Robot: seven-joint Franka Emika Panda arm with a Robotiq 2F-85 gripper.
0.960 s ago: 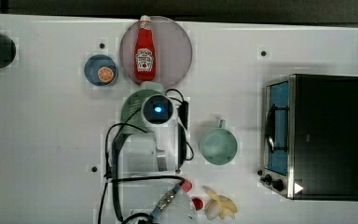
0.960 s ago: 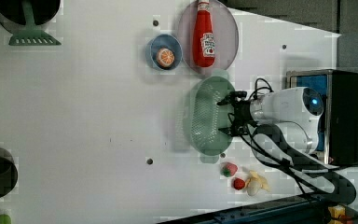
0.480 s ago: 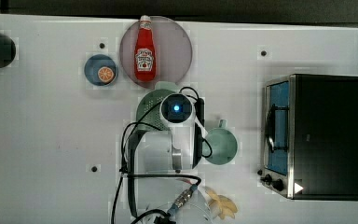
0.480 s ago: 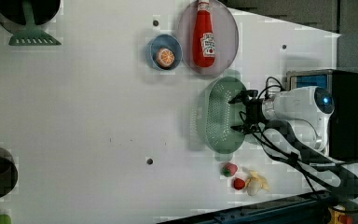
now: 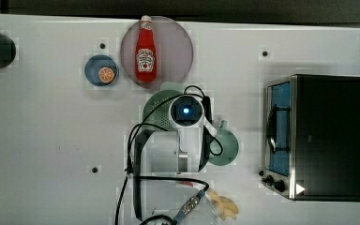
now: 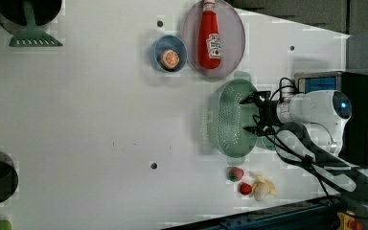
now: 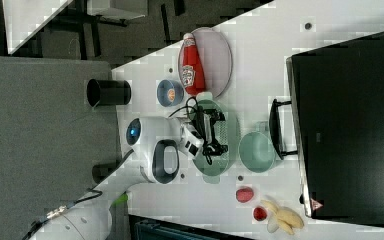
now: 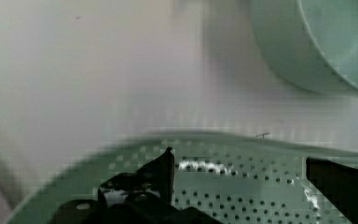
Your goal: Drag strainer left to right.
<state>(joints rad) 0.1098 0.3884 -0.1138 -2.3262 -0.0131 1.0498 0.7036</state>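
A: Strainer (image 6: 232, 120) sits on the white desk (image 6: 76, 120), just below the pink plate (image 6: 230, 43) with the ketchup bottle (image 6: 210, 33) in the left view. On the left view's right, the mint mug (image 7: 257, 151) is just beside it.

B: And the end effector (image 6: 254, 115)?

A: It is inside the strainer's bowl, its two black fingers (image 8: 161, 170) spread wide apart over the perforated wall. Nothing is clamped between them.

B: Anything else close by?

A: The blue bowl (image 6: 169, 52) holding an orange slice (image 6: 170, 58) is beside the plate. In the top view, the black oven (image 5: 316, 136) stands well apart on the top view's right. Below the strainer in the left view lie two red fruits (image 6: 236, 174) and a banana (image 6: 263, 188).
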